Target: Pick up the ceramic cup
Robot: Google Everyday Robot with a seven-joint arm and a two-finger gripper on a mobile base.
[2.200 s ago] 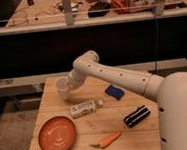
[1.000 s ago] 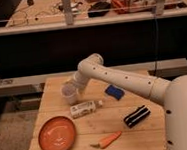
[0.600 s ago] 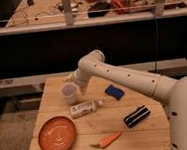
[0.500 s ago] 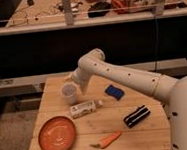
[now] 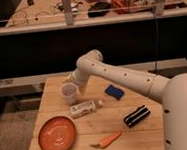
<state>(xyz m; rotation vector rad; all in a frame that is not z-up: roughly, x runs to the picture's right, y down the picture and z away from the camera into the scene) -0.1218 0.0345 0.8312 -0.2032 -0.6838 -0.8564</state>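
The ceramic cup (image 5: 68,92) is small, plain white and upright, at the back left of the wooden table (image 5: 144,139). My gripper (image 5: 75,85) is right at the cup's right side, at rim height, and partly hidden against it. The white arm (image 5: 122,76) reaches in from the right and bends down to the cup. The cup rests on the table.
A white bottle with a label (image 5: 83,109) lies just in front of the cup. An orange plate (image 5: 57,135) sits front left. A carrot (image 5: 108,140), a black object (image 5: 136,115) and a blue sponge (image 5: 114,91) lie to the right. A cluttered counter (image 5: 80,10) stands behind.
Since the oldest frame the cup and gripper have shifted slightly right and toward the front. Over the last half second the arm shifts slightly left while the cup stays still.
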